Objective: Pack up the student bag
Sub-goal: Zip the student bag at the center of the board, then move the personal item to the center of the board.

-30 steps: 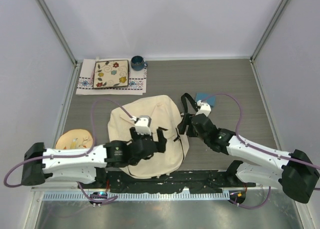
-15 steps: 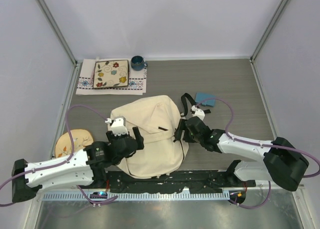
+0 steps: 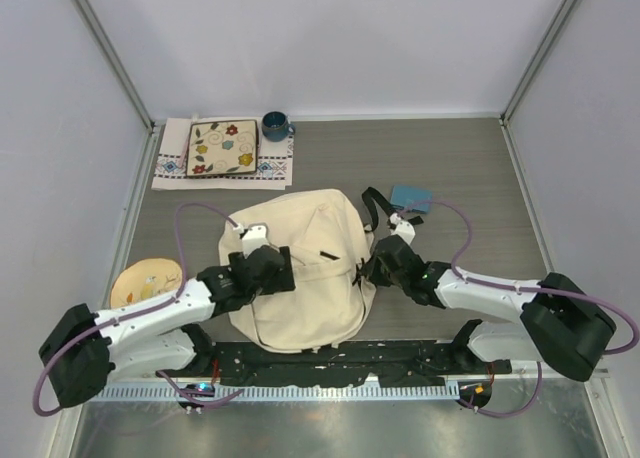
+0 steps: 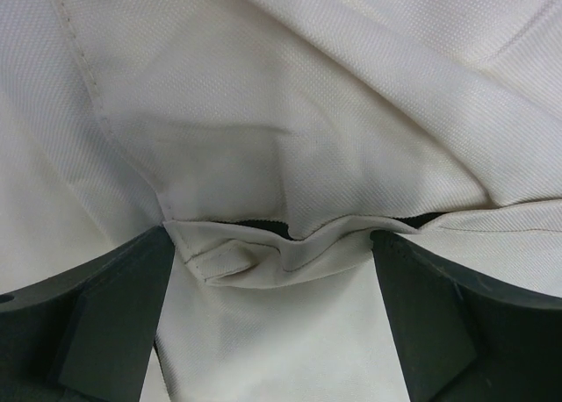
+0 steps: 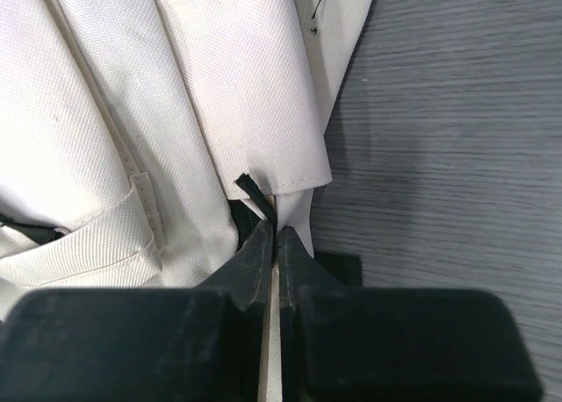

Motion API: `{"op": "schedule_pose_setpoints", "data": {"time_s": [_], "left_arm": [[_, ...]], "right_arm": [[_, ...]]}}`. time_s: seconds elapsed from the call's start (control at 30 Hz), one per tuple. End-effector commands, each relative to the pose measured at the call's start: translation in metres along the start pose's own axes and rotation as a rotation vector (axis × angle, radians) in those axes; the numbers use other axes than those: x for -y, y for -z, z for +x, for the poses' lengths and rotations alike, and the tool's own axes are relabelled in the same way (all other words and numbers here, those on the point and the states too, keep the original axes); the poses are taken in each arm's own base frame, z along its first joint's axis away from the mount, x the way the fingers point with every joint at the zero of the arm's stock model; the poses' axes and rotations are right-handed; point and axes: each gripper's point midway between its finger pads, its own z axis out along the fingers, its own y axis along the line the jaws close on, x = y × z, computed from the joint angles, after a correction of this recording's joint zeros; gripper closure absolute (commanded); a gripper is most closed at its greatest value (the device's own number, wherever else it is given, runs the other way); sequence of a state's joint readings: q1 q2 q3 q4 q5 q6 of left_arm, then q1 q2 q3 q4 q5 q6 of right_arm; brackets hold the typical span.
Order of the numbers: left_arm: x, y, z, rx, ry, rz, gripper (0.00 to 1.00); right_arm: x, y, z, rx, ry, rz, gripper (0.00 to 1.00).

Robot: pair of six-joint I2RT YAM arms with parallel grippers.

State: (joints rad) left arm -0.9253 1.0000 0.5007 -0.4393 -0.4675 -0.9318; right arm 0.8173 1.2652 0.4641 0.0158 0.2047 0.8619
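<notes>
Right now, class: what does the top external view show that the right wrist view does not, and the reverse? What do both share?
Only top external: the floral plate on its embroidered cloth, the blue mug, the round yellow plate and the left pincer. Only right wrist: the black pull tab clamped in the shut right pincer. Both: the cream student bag and the grey table.

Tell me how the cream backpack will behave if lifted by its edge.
Probably floppy: the backpack lies flat with deep folds, so it should sag. Likely light, looking unfilled. The right gripper pinches its black pull tab, which might slip.
</notes>
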Motion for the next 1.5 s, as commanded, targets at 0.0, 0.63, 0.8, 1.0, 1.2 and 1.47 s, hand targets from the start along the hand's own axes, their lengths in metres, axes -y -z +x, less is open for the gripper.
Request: {"op": "schedule_pose_setpoints", "data": {"time_s": [0.0,0.63,0.8,1.0,1.2,1.47], "left_arm": [[0.044,-0.017,-0.027,0.015,-0.040,0.144,0.00],[0.025,0.012,-0.061,0.092,0.012,0.073,0.00],[0.021,0.040,-0.077,0.176,0.057,0.138,0.01],[0.025,0.042,-0.075,0.151,0.047,0.154,0.00],[0.035,0.037,-0.064,0.093,0.041,0.186,0.00],[0.029,0.039,-0.059,0.105,0.061,0.196,0.00]], "right_arm": [[0.005,0.011,-0.011,0.083,-0.091,-0.017,0.97],[0.019,0.055,-0.099,0.274,-0.102,0.040,0.40],[0.045,0.070,-0.169,0.411,-0.163,0.159,0.31],[0.078,0.030,-0.238,0.414,-0.182,0.326,0.10],[0.093,-0.027,-0.291,0.368,-0.148,0.407,0.07],[0.126,-0.078,-0.284,0.220,-0.036,0.568,0.07]]}}
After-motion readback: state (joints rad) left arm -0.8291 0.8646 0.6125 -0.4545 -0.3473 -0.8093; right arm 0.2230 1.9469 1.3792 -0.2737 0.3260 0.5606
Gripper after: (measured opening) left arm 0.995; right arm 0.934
